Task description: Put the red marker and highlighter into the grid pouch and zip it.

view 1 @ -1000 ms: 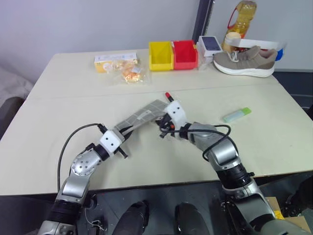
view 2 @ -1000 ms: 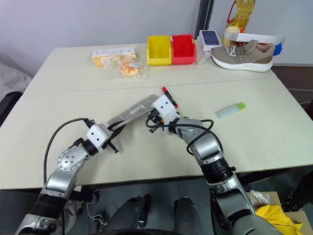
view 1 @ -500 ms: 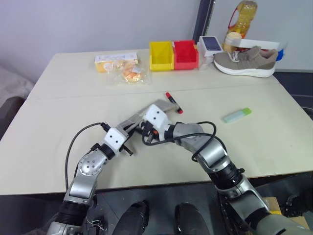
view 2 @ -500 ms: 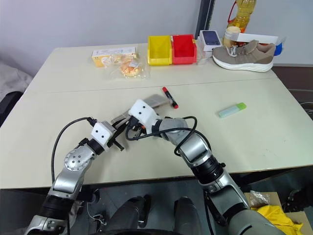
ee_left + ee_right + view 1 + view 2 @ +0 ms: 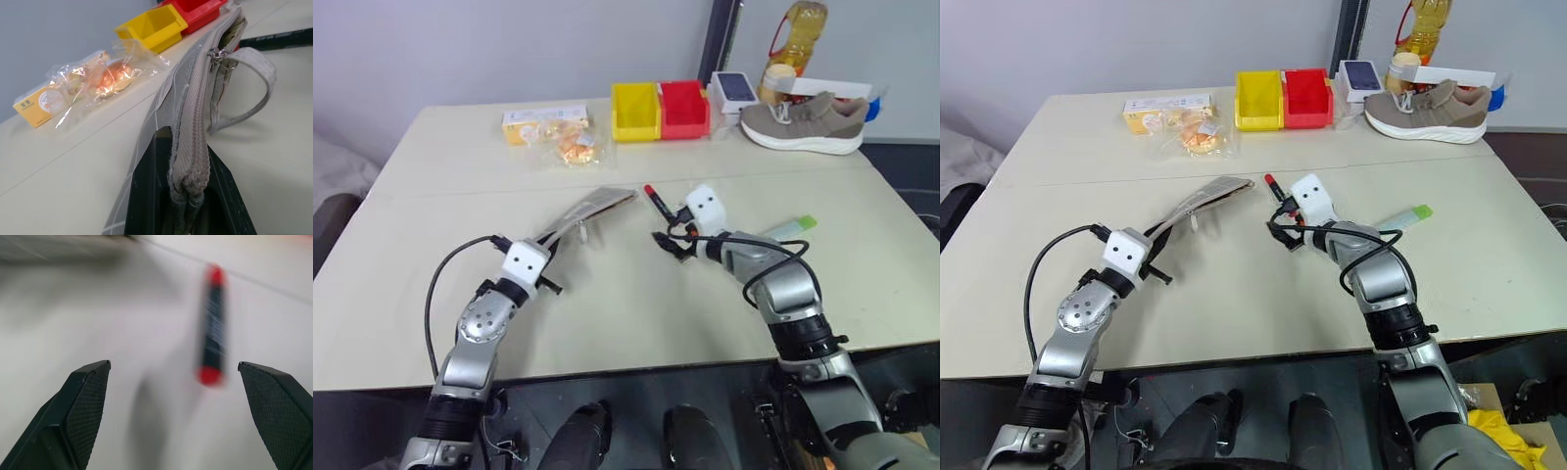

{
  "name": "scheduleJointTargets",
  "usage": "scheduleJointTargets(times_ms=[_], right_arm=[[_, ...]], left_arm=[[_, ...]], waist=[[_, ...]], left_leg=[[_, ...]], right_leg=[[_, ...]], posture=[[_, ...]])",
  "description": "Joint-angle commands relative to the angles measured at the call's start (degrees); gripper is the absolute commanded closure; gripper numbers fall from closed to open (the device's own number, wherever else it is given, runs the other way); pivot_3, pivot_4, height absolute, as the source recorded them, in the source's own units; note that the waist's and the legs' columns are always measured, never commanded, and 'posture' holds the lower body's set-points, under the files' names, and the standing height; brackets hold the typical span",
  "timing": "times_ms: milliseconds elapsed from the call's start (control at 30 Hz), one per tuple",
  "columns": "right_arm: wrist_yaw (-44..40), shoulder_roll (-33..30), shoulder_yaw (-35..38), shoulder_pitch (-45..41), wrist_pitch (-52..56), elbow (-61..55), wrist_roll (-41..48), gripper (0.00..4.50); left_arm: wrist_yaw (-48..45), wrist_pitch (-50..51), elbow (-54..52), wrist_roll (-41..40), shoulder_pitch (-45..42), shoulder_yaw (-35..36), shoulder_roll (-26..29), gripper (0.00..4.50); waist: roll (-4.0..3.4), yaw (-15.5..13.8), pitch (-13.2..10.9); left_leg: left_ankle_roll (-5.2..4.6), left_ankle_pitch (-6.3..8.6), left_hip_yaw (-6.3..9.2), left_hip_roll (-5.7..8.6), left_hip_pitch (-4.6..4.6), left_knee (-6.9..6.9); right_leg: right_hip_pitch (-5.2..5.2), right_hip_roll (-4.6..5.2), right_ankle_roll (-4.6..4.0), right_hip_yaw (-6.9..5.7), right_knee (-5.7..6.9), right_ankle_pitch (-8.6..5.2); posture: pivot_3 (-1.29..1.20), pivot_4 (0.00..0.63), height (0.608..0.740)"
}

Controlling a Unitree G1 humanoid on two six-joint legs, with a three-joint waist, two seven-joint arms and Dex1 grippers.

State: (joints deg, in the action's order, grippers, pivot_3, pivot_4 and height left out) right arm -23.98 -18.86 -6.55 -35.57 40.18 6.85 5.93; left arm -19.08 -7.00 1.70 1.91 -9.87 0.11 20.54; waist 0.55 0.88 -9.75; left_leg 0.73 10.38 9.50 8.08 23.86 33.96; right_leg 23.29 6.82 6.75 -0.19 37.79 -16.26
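Right gripper [image 5: 663, 241] fingers wide apart, empty; red marker [image 5: 655, 201] lies mid-bench just beyond them, long axis pointing away. Left gripper [image 5: 188, 215] clamped on grid pouch [image 5: 582, 214]. Highlighter [image 5: 790, 228] toward right edge.

Yellow bin [image 5: 634, 111] beside red bin [image 5: 684, 108]; shoe [image 5: 804, 123] nearby.
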Motion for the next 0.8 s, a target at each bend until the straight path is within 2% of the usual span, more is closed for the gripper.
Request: scheduleJointTargets(times_ms=[33, 200, 233, 300, 500, 633, 800], right_arm=[[3.29, 3.04, 2.73, -4.73, -5.85, 8.44, -0.29, 0.19], [5.19, 6.54, 5.05, -8.72, -11.99, 19.70, 0.28, 0.19], [5.38, 6.69, 4.98, -9.05, -12.99, 20.92, -0.09, 0.42], [5.52, 6.67, 5.01, -9.16, -14.58, 21.52, -0.51, 1.06], [4.84, 3.90, 3.47, -7.56, -16.27, 16.36, -2.55, 4.13], [-1.12, -2.57, 1.62, -2.84, -16.15, 4.61, -3.67, 4.13], [-9.77, -9.07, 2.21, 3.09, -14.83, -8.26, -0.34, 4.13]], left_arm=[[1.23, -1.19, -0.22, 0.66, -1.41, 0.50, -0.14, 4.50], [1.95, -1.12, -0.01, 1.00, -1.44, 0.15, -0.65, 4.50], [2.06, -1.02, -0.09, 1.03, -1.39, 0.09, -0.77, 4.50], [2.21, -0.74, -0.34, 1.06, -1.24, 0.00, -1.01, 4.50], [1.93, 0.25, -0.67, -0.16, -1.38, 0.35, -1.89, 4.50], [0.95, 0.74, -0.55, -2.34, -2.63, 1.12, -2.33, 4.50], [0.01, 0.63, 0.46, -3.26, -3.75, 1.10, -2.37, 4.50]], waist=[[0.00, 0.11, 0.00], [0.00, 0.08, 0.00], [0.00, 0.08, 0.00], [0.00, -0.05, 0.00], [-0.01, 0.01, 0.00], [-0.01, -0.31, 0.00], [0.00, 0.00, 0.00]], left_leg=[[0.00, 0.00, -0.01, 0.00, 0.00, -0.01], [0.03, -0.02, 0.00, 0.00, 0.00, 0.01], [0.03, -0.03, 0.00, 0.00, 0.00, 0.01], [0.03, -0.03, 0.01, 0.01, 0.00, 0.01], [0.04, -0.03, 0.01, 0.02, 0.00, 0.01], [0.04, -0.03, 0.02, 0.03, 0.05, 0.04], [0.04, -0.03, 0.01, 0.03, 0.13, 0.10]], right_leg=[[0.00, 0.00, 0.00, 0.00, 0.00, 0.01], [-0.02, -0.01, -0.01, 0.00, 0.02, 0.01], [-0.02, -0.01, -0.01, 0.00, 0.02, 0.01], [-0.02, -0.01, -0.01, 0.00, 0.01, 0.01], [-0.01, -0.01, -0.01, 0.01, 0.03, 0.01], [0.02, 0.00, 0.00, 0.00, 0.02, 0.01], [0.04, 0.01, 0.01, -0.01, 0.01, 0.01]], posture=[[0.00, 0.150, 0.740], [0.00, 0.150, 0.740], [0.00, 0.150, 0.740], [0.00, 0.150, 0.740], [0.00, 0.150, 0.740], [0.00, 0.150, 0.740], [0.00, 0.150, 0.740]])
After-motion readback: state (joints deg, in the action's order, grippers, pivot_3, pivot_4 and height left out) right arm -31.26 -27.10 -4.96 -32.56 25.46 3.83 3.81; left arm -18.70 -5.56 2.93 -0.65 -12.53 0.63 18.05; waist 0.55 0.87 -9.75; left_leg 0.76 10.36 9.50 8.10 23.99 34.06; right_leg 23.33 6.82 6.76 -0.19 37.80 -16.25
